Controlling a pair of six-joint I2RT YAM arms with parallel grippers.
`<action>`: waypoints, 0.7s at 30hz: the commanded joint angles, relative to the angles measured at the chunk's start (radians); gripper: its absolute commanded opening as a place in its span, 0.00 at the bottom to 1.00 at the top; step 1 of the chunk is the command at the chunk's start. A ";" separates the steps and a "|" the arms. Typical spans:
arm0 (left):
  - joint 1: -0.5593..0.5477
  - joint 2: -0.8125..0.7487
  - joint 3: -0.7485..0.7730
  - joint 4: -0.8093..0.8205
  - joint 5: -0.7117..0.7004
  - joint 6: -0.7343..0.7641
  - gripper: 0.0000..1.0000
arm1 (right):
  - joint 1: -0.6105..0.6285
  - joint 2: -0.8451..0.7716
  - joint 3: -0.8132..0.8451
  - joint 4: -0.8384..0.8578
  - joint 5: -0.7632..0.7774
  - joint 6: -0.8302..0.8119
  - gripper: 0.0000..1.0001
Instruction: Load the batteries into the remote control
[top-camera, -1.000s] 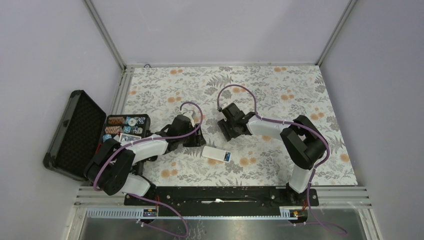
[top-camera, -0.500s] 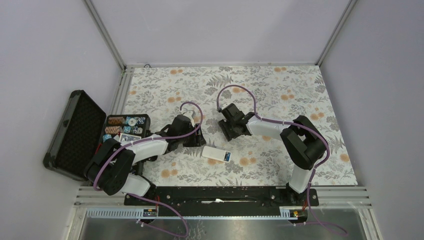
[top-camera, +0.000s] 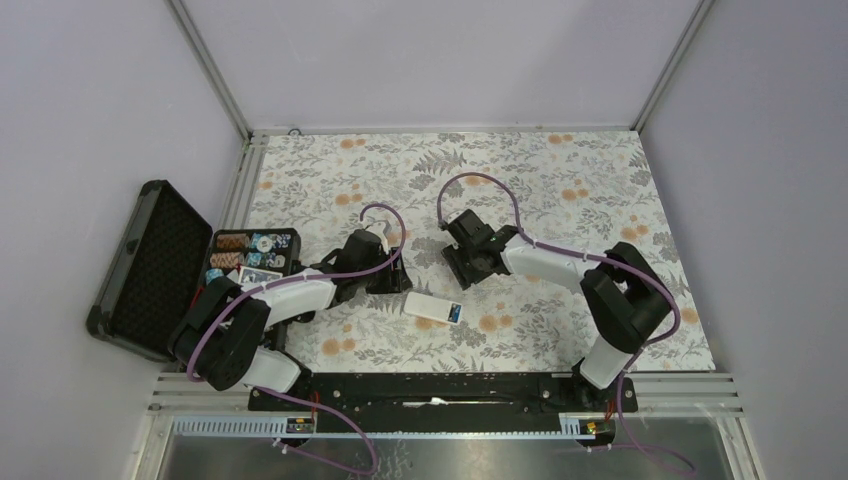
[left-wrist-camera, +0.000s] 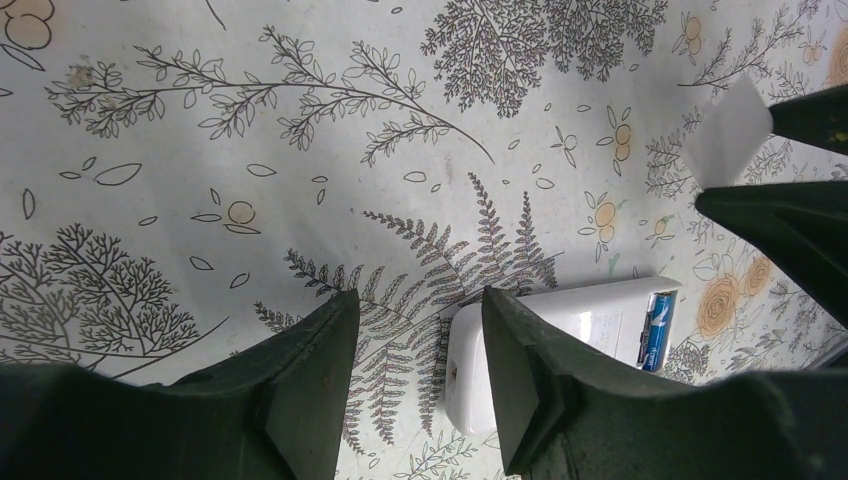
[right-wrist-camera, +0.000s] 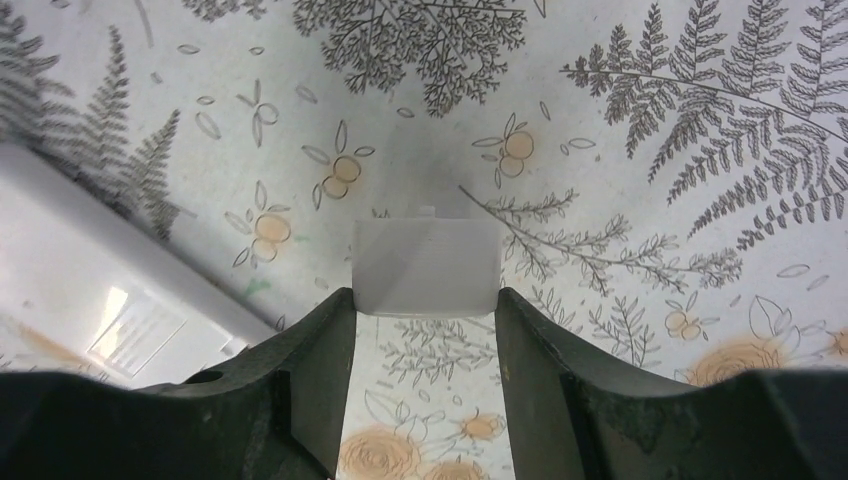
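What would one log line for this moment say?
left gripper open, empty, by remote control | right gripper shut on white cover | blue batteries in open bay

Remote control (top-camera: 430, 307) lies on the mat (top-camera: 560, 190), back up. Two batteries sit in the bay at its right end. Left gripper (left-wrist-camera: 415, 308) is just behind-left of the remote. Right gripper (right-wrist-camera: 424, 300) is just behind-right, with the cover (right-wrist-camera: 427, 267) pinched between its fingers. Case (top-camera: 148, 262) is well left of the remote.

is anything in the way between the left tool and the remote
Nothing visible. Only floral tabletop shows between the left tool and the remote control; the right tool, holding the battery cover, sits aside.
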 joint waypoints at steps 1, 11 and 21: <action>0.004 -0.002 -0.014 -0.015 0.016 0.006 0.53 | 0.028 -0.078 0.018 -0.076 0.010 -0.011 0.34; 0.005 -0.058 -0.031 -0.019 0.028 0.006 0.53 | 0.083 -0.181 0.024 -0.180 -0.095 -0.159 0.31; 0.011 -0.166 -0.060 -0.029 0.034 0.004 0.53 | 0.144 -0.282 -0.039 -0.238 -0.254 -0.324 0.30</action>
